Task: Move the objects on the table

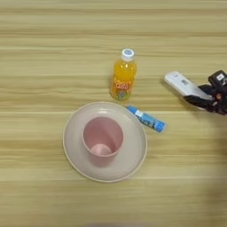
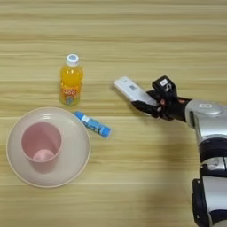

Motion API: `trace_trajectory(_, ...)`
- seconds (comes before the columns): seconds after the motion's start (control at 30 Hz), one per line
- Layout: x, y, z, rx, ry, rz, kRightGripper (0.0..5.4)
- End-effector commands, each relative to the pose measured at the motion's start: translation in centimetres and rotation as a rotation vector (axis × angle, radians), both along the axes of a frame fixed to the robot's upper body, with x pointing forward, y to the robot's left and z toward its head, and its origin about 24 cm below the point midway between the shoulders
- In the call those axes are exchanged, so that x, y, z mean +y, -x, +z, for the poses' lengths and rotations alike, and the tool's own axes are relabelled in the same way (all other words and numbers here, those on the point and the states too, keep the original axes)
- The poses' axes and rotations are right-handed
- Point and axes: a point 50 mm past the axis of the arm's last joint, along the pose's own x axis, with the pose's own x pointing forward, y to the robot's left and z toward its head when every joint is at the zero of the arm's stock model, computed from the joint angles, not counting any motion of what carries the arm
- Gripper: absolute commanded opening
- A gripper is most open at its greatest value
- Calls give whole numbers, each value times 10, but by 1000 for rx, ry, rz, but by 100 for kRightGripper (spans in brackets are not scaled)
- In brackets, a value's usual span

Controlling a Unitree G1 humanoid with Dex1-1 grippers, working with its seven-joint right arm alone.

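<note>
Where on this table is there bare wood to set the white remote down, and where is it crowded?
Bare wood lies along the far edge beyond the juice bottle, along the near edge below the plate holding the pink cup, and between the blue stick and the right gripper, which holds the remote. Bottle, stick and plate crowd the left.

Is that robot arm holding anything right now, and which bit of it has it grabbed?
Yes. The tool grips the white remote by its right end, the one nearest the arm; the rest of the remote sticks out to the left.
</note>
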Motion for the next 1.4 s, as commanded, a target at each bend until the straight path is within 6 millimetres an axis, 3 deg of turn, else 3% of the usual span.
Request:
trace_trajectory(0.03, -18, -11, 45, -154, 69, -35, 291)
trace_trajectory(0.5, -33, -6, 42, -134, 99, -81, 291)
trace_trajectory(0.97, -38, -1, 24, -80, 137, -111, 291)
trace_trajectory(1.03, -38, -1, 24, -79, 142, -112, 337)
trace_trajectory(1.4, -34, -5, 27, -91, 145, -93, 444)
